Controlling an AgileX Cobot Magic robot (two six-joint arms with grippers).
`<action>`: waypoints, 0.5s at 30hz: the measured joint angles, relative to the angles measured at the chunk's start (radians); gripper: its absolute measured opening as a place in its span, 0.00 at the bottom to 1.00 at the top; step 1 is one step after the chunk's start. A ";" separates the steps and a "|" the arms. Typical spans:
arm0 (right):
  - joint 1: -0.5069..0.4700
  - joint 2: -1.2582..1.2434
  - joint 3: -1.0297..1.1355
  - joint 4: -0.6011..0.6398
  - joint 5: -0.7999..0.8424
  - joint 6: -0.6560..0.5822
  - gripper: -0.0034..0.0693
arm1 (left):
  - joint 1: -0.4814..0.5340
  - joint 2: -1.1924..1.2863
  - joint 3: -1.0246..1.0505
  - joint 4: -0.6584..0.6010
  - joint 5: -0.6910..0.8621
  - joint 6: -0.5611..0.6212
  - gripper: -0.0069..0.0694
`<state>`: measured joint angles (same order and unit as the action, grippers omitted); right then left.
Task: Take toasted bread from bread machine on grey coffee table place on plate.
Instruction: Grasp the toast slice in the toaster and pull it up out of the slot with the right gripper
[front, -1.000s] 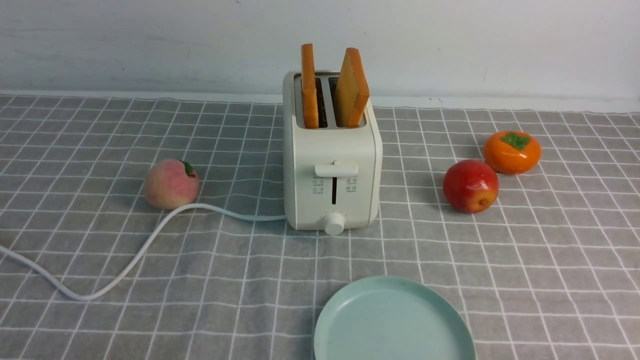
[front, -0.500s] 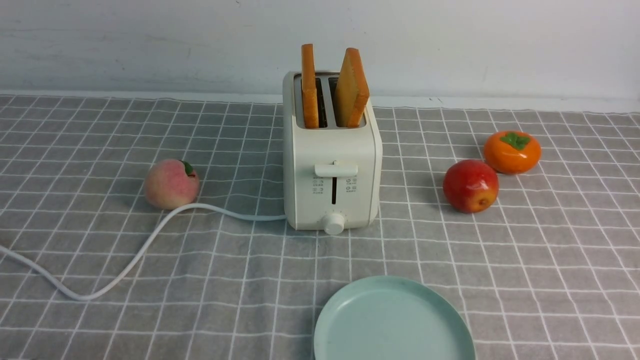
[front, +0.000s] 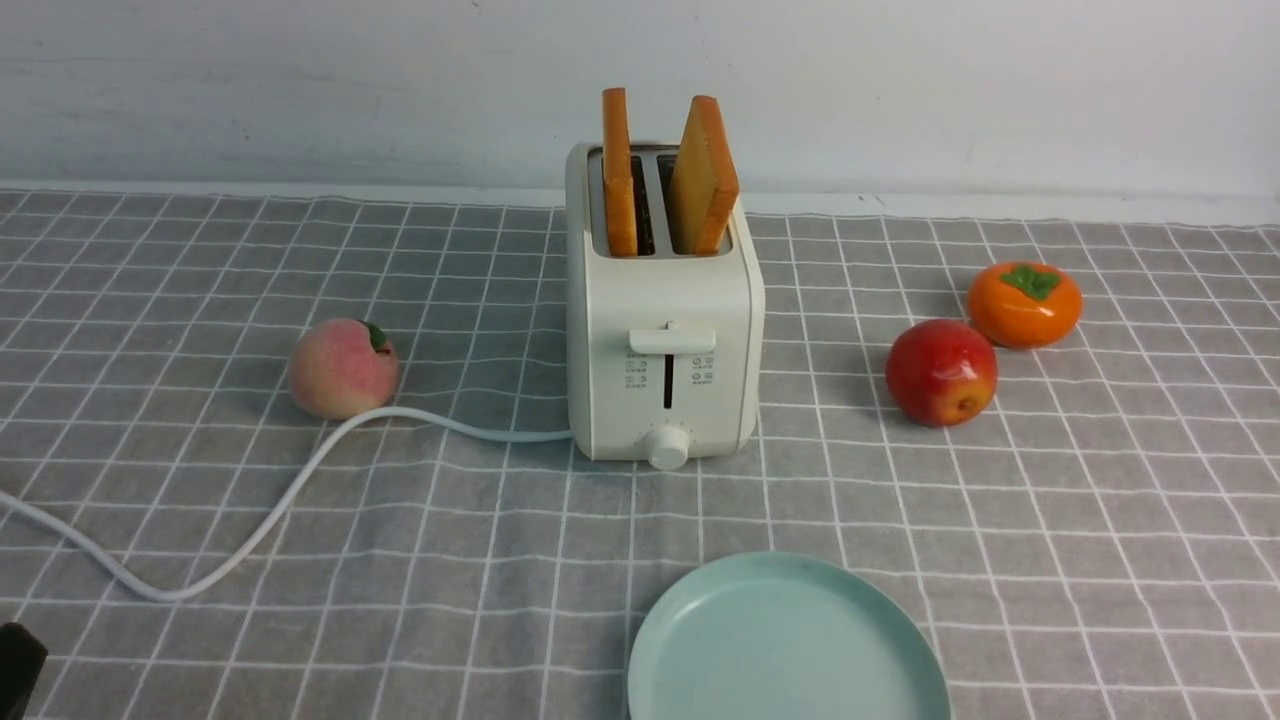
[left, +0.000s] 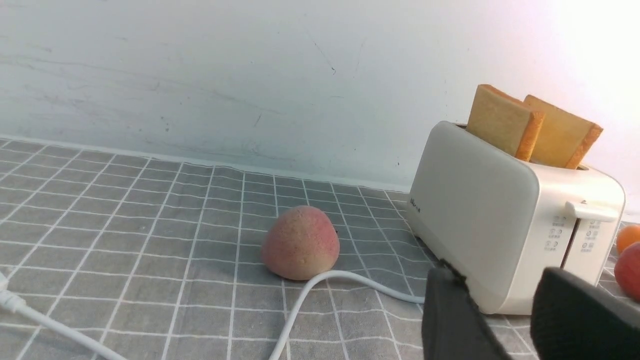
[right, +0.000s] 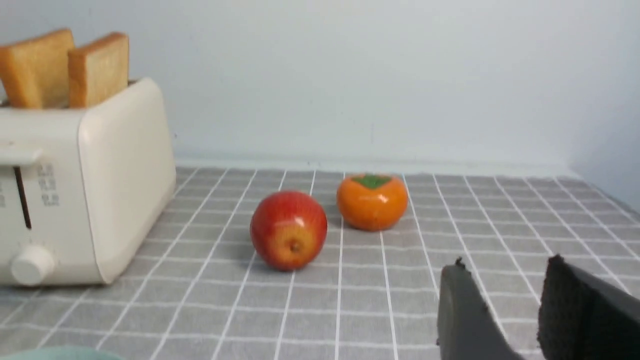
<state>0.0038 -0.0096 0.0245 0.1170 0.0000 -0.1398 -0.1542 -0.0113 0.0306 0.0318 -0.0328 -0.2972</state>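
The cream-white bread machine (front: 660, 330) stands in the middle of the grey coffee table (front: 1050, 520). Two toasted bread slices stand up out of its slots: the left one (front: 617, 170) is upright, the right one (front: 704, 175) is tilted. The mint-green plate (front: 785, 640) lies empty at the front edge, in front of the bread machine. My left gripper (left: 497, 272) is open and empty, well above the table, left of and nearer than the bread machine (left: 505, 215). My right gripper (right: 506, 262) is open and empty, well above the table on the right side, away from the bread machine (right: 85, 185).
A peach (front: 342, 367) lies left of the bread machine, with the white power cord (front: 260, 520) curving past it to the left edge. A red apple (front: 940, 372) and an orange persimmon (front: 1023, 303) lie to the right. A white wall stands behind the table.
A black part of my left arm has come into the front view at the bottom left corner. My right gripper has risen too; no object has moved.
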 joint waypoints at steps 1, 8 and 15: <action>0.000 0.000 0.000 0.002 -0.040 0.000 0.38 | 0.000 0.000 0.001 -0.014 -0.022 -0.013 0.40; 0.000 0.000 -0.006 0.075 -0.314 0.156 0.38 | 0.000 0.000 0.001 -0.160 -0.292 -0.166 0.40; 0.000 0.102 -0.235 0.118 -0.259 0.297 0.38 | 0.000 0.037 -0.162 -0.184 -0.248 -0.181 0.40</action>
<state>0.0038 0.0922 -0.2101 0.2352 -0.2595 0.1577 -0.1542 0.0258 -0.1317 -0.1518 -0.2805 -0.4778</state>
